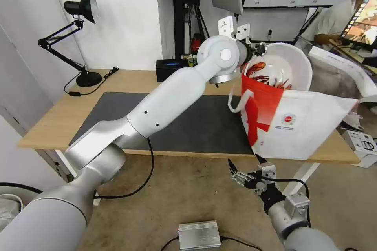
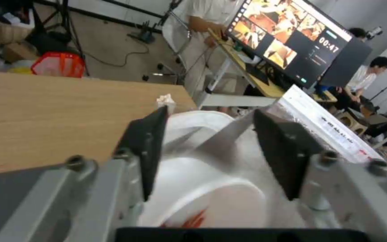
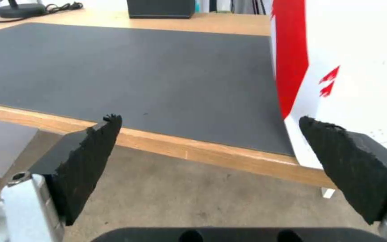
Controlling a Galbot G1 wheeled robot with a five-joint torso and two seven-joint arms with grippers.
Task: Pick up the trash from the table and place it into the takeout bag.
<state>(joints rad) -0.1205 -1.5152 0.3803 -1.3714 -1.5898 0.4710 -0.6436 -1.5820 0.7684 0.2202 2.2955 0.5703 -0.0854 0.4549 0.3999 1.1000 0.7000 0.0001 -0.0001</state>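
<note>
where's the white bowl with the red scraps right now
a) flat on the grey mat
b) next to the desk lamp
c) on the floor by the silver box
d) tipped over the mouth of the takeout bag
d: the white bowl is tilted on its side at the top opening of the takeout bag, with the left gripper at its rim and the red scraps facing the camera.

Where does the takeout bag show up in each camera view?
Head view: the takeout bag stands at the table's right end, white bowl at its mouth.
Left wrist view: its pale rim lies beyond the claw pads, past the bowl.
Right wrist view: its red and white side is at the mat's edge.
Shared landmark: the dark mat.
</note>
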